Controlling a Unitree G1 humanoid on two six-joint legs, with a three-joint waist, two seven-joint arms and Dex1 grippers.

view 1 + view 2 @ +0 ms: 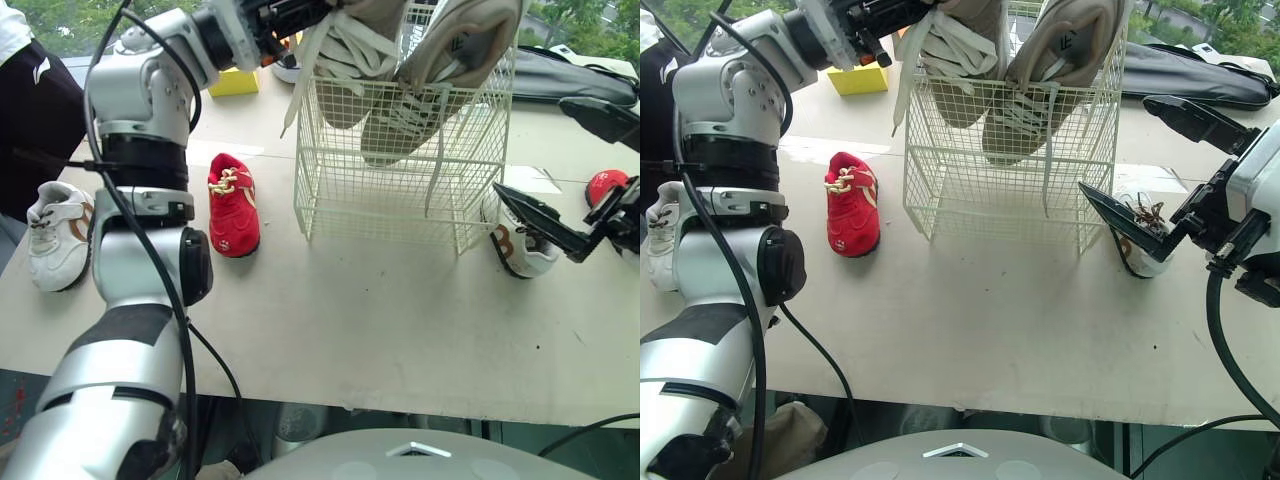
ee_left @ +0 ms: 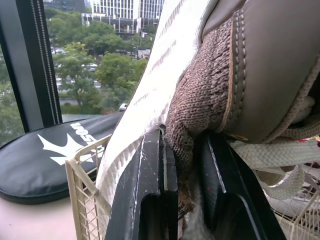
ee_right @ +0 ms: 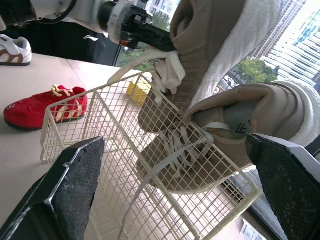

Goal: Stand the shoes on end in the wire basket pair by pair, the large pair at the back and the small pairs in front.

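Pale tabletop [image 1: 350, 330]. Wire basket [image 1: 400, 200] stands at centre, toward the far side. Left of it: red shoe [image 1: 233, 205], then white-and-brown shoe [image 1: 58, 235] at the left edge. Right, just beside the basket: second white-and-brown shoe [image 1: 517, 256]. Far side: yellow block [image 1: 233, 82], black bag [image 1: 575, 80].

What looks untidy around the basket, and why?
Beige shoes' laces dangle outside the basket. Small pairs are split: a red shoe and white shoe left of it, the second red shoe and second white shoe right.

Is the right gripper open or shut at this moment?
Open. The right gripper has its two black fingers spread wide apart, gripping nothing, beside the wire basket.
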